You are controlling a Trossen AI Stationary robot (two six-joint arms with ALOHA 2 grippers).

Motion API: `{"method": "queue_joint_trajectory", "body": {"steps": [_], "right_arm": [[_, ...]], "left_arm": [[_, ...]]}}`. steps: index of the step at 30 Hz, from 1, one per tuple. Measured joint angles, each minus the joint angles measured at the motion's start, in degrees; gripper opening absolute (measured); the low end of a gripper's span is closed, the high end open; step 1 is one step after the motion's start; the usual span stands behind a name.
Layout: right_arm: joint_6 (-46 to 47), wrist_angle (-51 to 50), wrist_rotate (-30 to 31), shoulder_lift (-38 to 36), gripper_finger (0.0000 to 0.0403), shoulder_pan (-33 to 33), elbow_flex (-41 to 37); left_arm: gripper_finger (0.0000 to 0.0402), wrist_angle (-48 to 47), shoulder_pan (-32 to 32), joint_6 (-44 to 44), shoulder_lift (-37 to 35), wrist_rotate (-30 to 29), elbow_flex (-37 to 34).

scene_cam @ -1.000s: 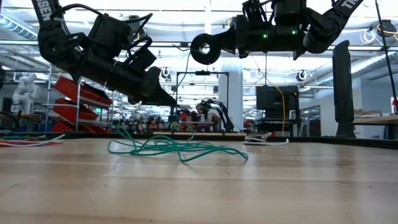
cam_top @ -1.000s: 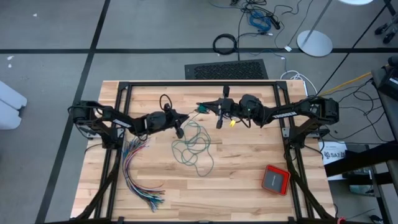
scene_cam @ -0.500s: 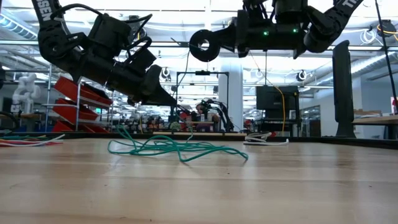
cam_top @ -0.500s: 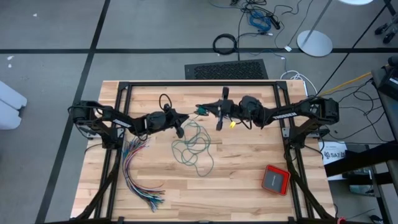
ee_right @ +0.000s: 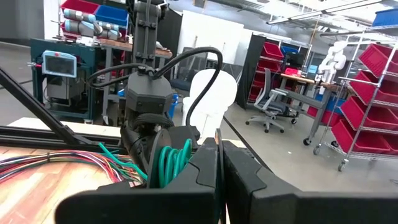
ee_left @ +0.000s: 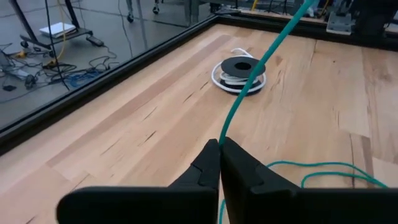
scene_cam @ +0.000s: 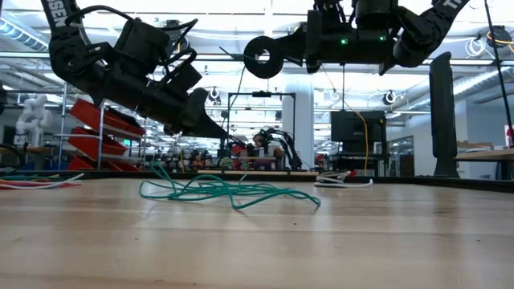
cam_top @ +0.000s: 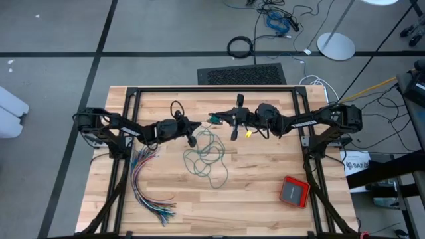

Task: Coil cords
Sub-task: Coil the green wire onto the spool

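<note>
The teal cord lies as a loose tangle on the table's middle point(cam_top: 206, 156) point(scene_cam: 217, 191). One strand of it rises to my left gripper point(cam_top: 198, 125) point(ee_left: 220, 146), which is shut on it just above the table. The strand runs on to my right gripper point(cam_top: 216, 118) point(ee_right: 219, 149), held higher and shut, with a spool of teal cord point(ee_right: 171, 163) at its fingers. A black spool wound with white cord lies on the table near the far rail; no gripper touches it. My left gripper pinches a single strand of the teal cord point(ee_left: 222, 135) between its two fingertips, coming from the table's left and slanting slightly down. Past the fingers the strand point(ee_left: 286, 28) runs straight and taut toward the right gripper. The rest lies slack on the table point(ee_left: 323, 169). My right gripper is shut on a black spool wound with teal cord point(ee_right: 177, 158), reaching in about level from the table's right. Its own fingers hide the exact place of contact. The spool hangs beside the fingers, lifted clear of the table.
A fanned bundle of many-coloured wires point(cam_top: 149, 189) lies at the near left. A red box point(cam_top: 294, 191) sits at the near right. A black frame rail point(cam_top: 212, 89) runs along the table's far edge. Bare wood shows near the front edge point(cam_top: 226, 212).
</note>
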Motion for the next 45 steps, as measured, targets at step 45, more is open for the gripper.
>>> {"method": "queue_joint_trajectory", "body": {"steps": [45], "right_arm": [[-3.91,-3.45,15.06,3.65,0.0004,-0.04,0.02]], "left_arm": [[0.0000,-3.67,-7.90,-2.14,15.32,-5.20,27.15]]}}
